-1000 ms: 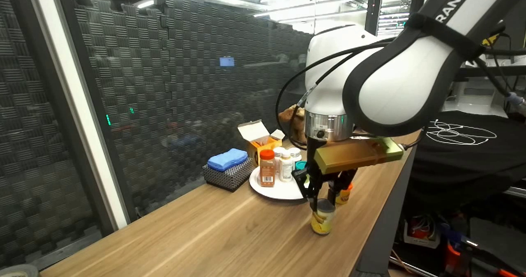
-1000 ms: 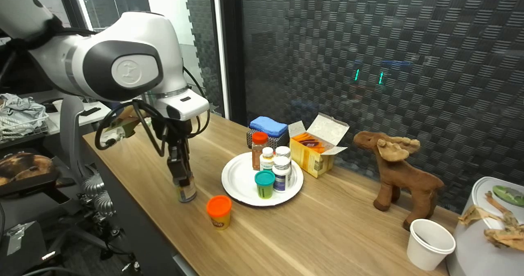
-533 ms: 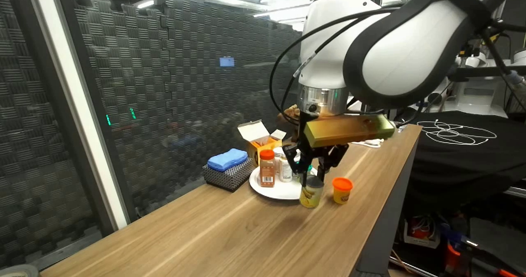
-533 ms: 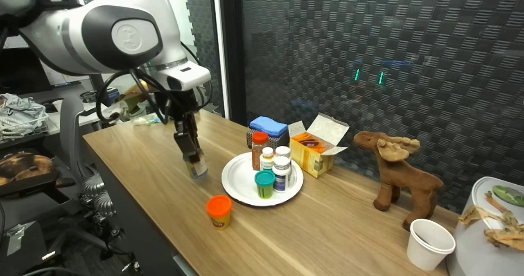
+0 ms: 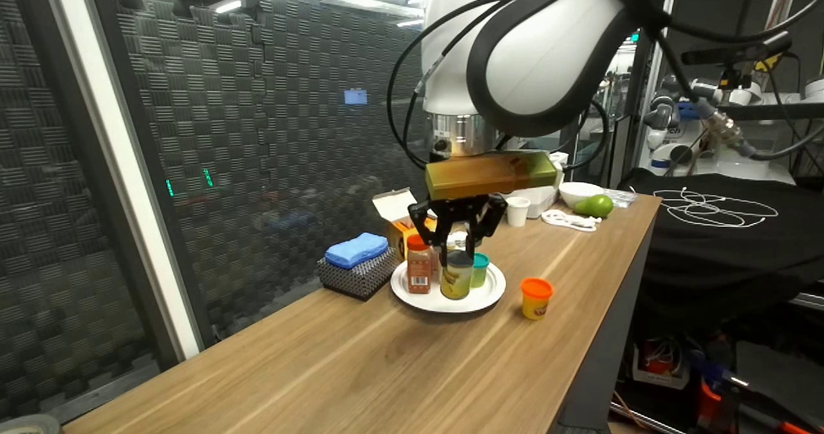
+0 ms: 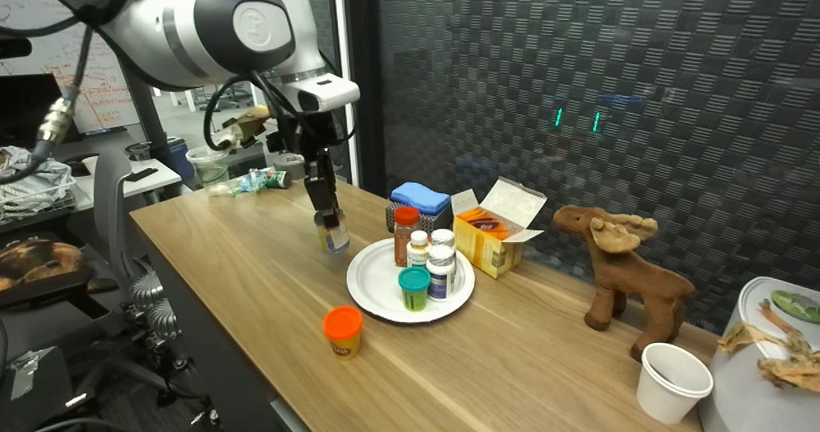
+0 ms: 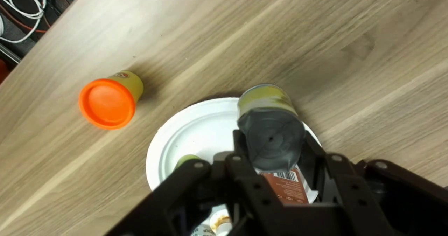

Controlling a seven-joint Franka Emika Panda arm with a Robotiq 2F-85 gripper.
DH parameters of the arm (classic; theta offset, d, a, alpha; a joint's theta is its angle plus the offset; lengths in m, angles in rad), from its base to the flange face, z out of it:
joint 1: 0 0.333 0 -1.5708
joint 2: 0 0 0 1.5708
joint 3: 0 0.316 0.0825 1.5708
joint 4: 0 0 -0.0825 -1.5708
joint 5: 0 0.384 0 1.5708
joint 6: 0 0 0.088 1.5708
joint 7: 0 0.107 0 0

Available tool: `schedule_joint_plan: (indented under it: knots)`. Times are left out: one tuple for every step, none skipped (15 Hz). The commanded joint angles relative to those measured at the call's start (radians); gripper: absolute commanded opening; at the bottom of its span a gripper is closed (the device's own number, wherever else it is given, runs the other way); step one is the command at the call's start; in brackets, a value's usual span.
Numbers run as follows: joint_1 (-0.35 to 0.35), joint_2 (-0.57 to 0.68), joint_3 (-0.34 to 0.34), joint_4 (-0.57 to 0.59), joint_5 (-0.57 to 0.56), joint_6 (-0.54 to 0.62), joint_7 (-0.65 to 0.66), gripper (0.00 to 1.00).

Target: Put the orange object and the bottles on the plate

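Observation:
My gripper (image 5: 457,254) is shut on a yellow can with a grey lid (image 5: 456,284), held upright above the table. In the wrist view the grey lid (image 7: 271,139) fills the jaws and the can overlaps the edge of the white plate (image 7: 199,127). In an exterior view the can (image 6: 333,236) hangs left of the plate (image 6: 378,291). A yellow tub with an orange lid (image 6: 343,331) stands on the table beside the plate. On the plate stand a red-capped orange-brown bottle (image 6: 406,236), several white bottles (image 6: 441,272) and a teal-lidded green tub (image 6: 414,289).
Behind the plate are a dark textured box with a blue cloth (image 6: 420,198) and an open yellow box (image 6: 490,240). A brown plush moose (image 6: 624,275) and white paper cups (image 6: 672,381) stand farther along the table. A green pear-like object (image 5: 593,206) lies at the far end.
The can stood on the table within my jaws a second ago. My gripper has lifted it and carried it towards the plate. The orange-lidded tub and the plate's contents have not moved.

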Motion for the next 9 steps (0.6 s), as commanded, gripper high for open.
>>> schedule_joint_plan:
  knots:
    - [0.0, 0.089, -0.008, 0.118, 0.005, -0.067, 0.011, 0.2]
    - [0.001, 0.106, -0.015, 0.133, 0.003, -0.073, 0.013, 0.2]
    - [0.0, 0.121, -0.021, 0.146, 0.004, -0.076, 0.013, 0.2]
    - [0.0, 0.134, -0.029, 0.156, 0.006, -0.073, 0.015, 0.2]
    - [0.0, 0.146, -0.039, 0.165, 0.008, -0.066, 0.028, 0.2]
    - [-0.001, 0.154, -0.046, 0.169, 0.012, -0.06, 0.03, 0.2]
    - [-0.003, 0.161, -0.05, 0.174, 0.018, -0.057, 0.026, 0.2]
    - [-0.003, 0.17, -0.056, 0.181, 0.021, -0.047, 0.028, 0.2]
    - [-0.006, 0.175, -0.058, 0.183, 0.028, -0.04, 0.02, 0.2]
